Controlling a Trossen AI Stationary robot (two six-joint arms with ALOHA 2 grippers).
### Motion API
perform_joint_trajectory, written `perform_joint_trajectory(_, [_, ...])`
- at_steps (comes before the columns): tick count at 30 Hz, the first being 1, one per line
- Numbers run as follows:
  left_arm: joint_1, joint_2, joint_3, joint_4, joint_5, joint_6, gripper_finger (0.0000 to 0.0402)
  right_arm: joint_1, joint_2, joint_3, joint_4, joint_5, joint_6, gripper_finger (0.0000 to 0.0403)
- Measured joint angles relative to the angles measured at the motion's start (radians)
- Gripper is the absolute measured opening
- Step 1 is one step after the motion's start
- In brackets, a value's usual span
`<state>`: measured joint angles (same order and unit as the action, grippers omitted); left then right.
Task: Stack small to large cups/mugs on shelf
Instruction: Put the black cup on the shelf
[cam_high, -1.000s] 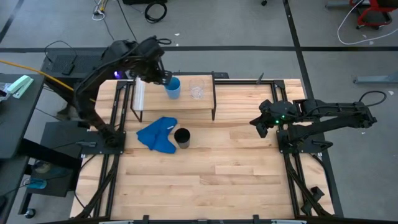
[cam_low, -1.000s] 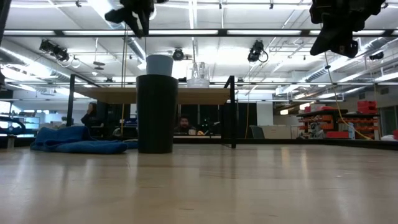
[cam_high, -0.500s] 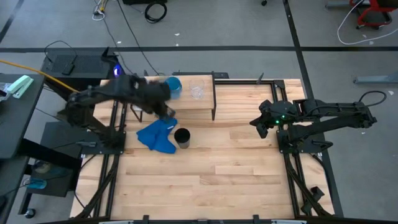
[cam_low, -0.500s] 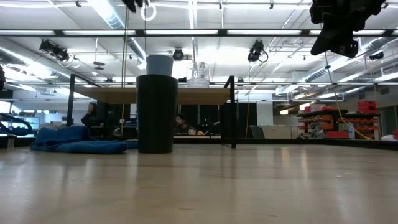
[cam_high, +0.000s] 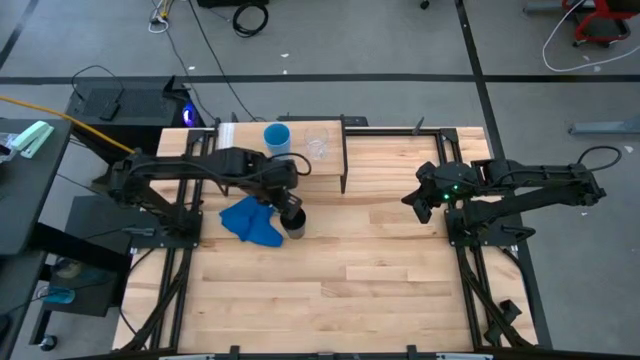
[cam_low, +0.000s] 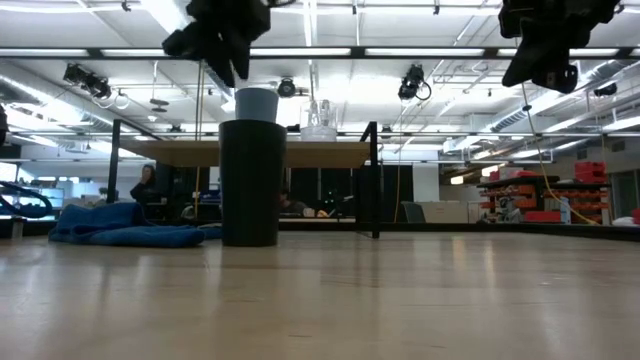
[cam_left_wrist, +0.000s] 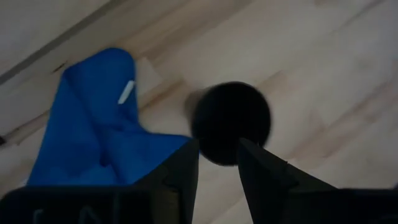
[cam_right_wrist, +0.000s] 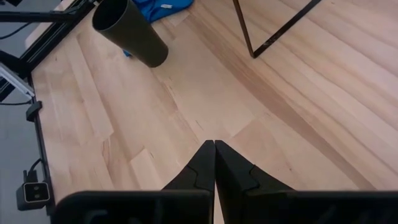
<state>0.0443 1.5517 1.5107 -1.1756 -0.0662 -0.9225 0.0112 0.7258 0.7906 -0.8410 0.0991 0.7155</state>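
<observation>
1. The left gripper (cam_high: 287, 203) hangs above the black cup (cam_high: 294, 222), which stands upright on the tabletop (cam_high: 400, 280), just beside the blue cloth (cam_high: 250, 220).
2. In the left wrist view, the left gripper (cam_left_wrist: 217, 163) has its two fingers a little apart, with a narrow gap between them, and they hold nothing. The dark round mouth of the black cup (cam_left_wrist: 231, 122) lies just ahead of the fingertips, and the blue cloth (cam_left_wrist: 102, 140) is to one side of it.
3. In the low view, the left gripper (cam_low: 222, 40) is up above the black cup (cam_low: 252, 182) and does not touch it.
4. The light blue cup (cam_high: 277, 137) and the clear cup (cam_high: 318, 142) stand side by side on the shelf (cam_high: 282, 159), close to each other but apart.
5. The right gripper (cam_high: 420, 203) waits over the right side of the table, well apart from all cups. In the right wrist view, its fingers (cam_right_wrist: 200, 167) are pressed together and are empty.
</observation>
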Motion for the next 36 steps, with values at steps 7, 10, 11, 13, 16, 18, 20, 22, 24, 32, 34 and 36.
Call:
perform_joint_trajectory(7, [0.003, 0.0, -0.091, 0.092, 0.006, -0.036, 0.0118, 0.0, 0.0, 0.0, 0.0, -0.004, 0.0, 0.0012])
perform_joint_trajectory(10, [0.004, 0.0, -0.115, 0.121, 0.018, -0.038, 0.0121, 0.0, 0.0, 0.0, 0.0, -0.004, 0.0, 0.0012])
perform_joint_trajectory(11, [0.004, 0.002, -0.12, 0.121, 0.018, -0.04, 0.0123, 0.0, 0.0, 0.0, 0.0, -0.004, 0.0, 0.0012])
perform_joint_trajectory(13, [0.004, 0.008, -0.128, 0.122, 0.018, -0.049, 0.0124, 0.0, 0.0, 0.0, 0.0, -0.004, 0.0, 0.0012])
perform_joint_trajectory(16, [0.004, 0.018, -0.13, 0.122, 0.018, -0.055, 0.0126, 0.0, 0.0, 0.0, 0.0, -0.004, 0.0, 0.0012])
perform_joint_trajectory(18, [0.004, 0.033, -0.131, 0.118, 0.018, -0.054, 0.0124, 0.0, 0.0, 0.0, 0.0, -0.004, 0.0, 0.0012])
perform_joint_trajectory(20, [0.004, 0.048, -0.131, 0.127, 0.018, -0.054, 0.0123, 0.0, 0.0, 0.0, 0.001, -0.004, 0.0, 0.0012])
perform_joint_trajectory(22, [0.004, 0.063, -0.131, 0.126, 0.018, -0.054, 0.0122, 0.0, 0.0, 0.0, 0.0, -0.004, 0.0, 0.0012])
perform_joint_trajectory(24, [0.004, 0.08, -0.131, 0.124, 0.018, -0.054, 0.0124, 0.0, 0.0, 0.0, 0.001, -0.004, 0.0, 0.0012])
perform_joint_trajectory(32, [0.004, 0.134, -0.131, 0.125, 0.018, -0.042, 0.0129, 0.0, 0.0, 0.0, 0.0, -0.004, 0.0, 0.0012])
perform_joint_trajectory(34, [0.004, 0.144, -0.131, 0.126, 0.018, -0.034, 0.0126, 0.0, 0.0, 0.0, 0.0, -0.004, 0.0, 0.0012])
perform_joint_trajectory(36, [0.004, 0.147, -0.131, 0.126, 0.018, -0.034, 0.0122, 0.0, 0.0, 0.0, 0.0, -0.004, 0.0, 0.0012])
